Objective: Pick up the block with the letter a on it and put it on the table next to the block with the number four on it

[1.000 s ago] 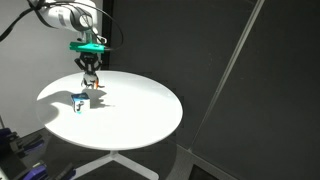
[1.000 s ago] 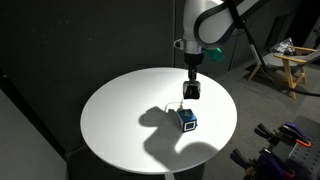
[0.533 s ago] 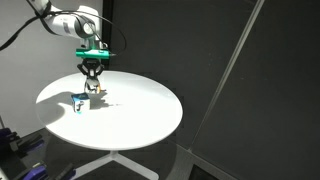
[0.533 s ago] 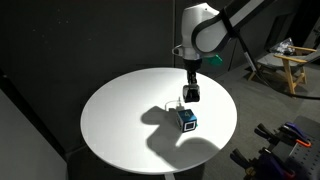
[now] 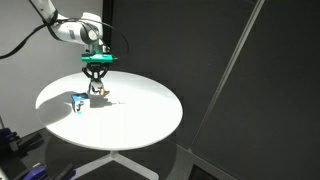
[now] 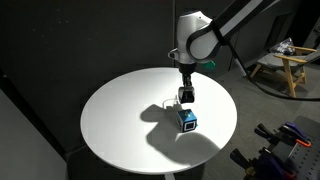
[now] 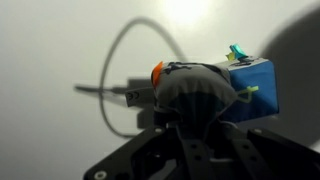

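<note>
Low over the round white table [image 5: 140, 115], the gripper [image 5: 96, 89] hangs with its fingers drawn in around the block with the letter a [image 6: 184, 99], seen only dimly between them. The block with the number four [image 6: 188, 120] sits on the tabletop just beside it.

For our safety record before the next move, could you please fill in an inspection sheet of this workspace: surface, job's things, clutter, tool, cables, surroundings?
Surface: round white table on a white pedestal.
Job's things: the block with the number four stands on the table, but its mark is too small to read. The block with the letter a is not clearly seen; a small thing at the tool's tip may be it.
Clutter: a thin cable lies on the table.
Grippers: the tool hangs low beside the blue-edged block. It is shut on something.
Cables: a dark cable runs to the arm.
Surroundings: dark walls; a wooden chair behind the table.
</note>
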Motion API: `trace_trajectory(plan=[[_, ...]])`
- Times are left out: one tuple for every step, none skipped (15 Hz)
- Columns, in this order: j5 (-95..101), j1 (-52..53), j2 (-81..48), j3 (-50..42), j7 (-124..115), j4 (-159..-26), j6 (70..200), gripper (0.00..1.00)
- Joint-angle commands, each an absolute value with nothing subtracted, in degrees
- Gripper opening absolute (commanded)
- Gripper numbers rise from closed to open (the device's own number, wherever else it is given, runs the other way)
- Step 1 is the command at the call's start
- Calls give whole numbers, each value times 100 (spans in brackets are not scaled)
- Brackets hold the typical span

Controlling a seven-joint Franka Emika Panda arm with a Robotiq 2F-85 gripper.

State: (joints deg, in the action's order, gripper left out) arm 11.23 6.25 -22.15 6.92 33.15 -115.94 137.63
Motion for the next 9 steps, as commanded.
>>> trace_trajectory(plan=[[1271,546,-2461,777,3422,-11259,13766,5],[1287,550,-2502,778,3417,-11219,13784,5],[1302,552,-2545,782,3418,-11170,13781,5],[1317,556,-2594,783,3414,-11125,13784,5],[1336,560,-2634,782,3410,-11091,13788,5],[1354,564,-2682,780,3407,-11050,13782,5],[1367,564,-2723,779,3405,-11026,13790,5],[1390,571,-2767,770,3395,-11010,13790,5],[1411,573,-2800,766,3395,-10995,13793,5]])
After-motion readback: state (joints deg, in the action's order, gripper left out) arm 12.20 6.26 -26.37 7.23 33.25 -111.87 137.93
